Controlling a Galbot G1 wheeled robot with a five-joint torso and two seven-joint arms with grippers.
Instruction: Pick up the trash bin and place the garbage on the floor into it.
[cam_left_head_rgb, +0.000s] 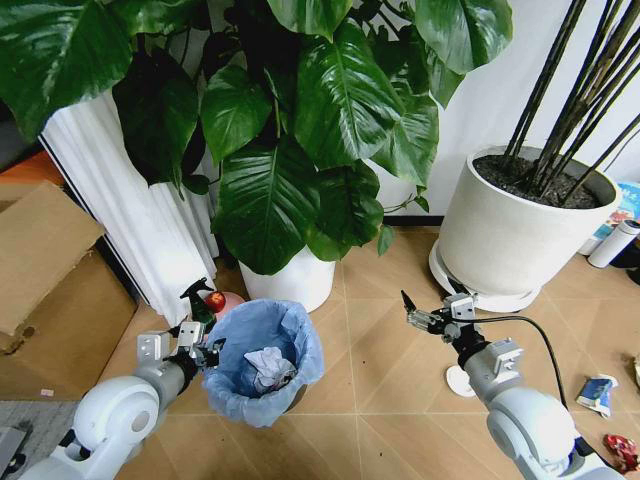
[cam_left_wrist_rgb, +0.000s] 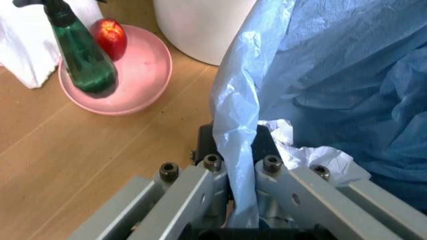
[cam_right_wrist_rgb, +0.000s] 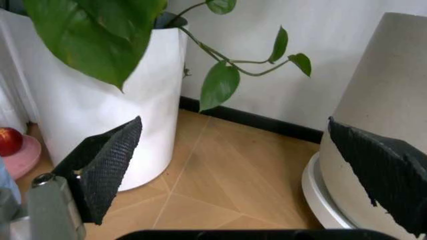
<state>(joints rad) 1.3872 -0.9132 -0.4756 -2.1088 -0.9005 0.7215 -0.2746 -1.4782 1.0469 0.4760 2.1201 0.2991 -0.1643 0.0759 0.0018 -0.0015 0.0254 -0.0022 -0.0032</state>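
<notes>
Left claw pinches the bin's blue bag rim; right claw hangs spread above the floor; no readable writing.

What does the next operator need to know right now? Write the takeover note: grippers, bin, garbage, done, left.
Left gripper: shut on the trash bin's rim and blue liner, at the bin's left side.
Right gripper: open, empty, held in the air to the right of the bin, facing the white plant pots.
Trash bin: on the floor in front of the robot, beside the pink dish with the green spray bottle. Crumpled white tissue is already inside.
Left on the floor at the right: a white disc, a blue wrapper, a red wrapper.
Not yet done: collecting these into the bin.
</notes>
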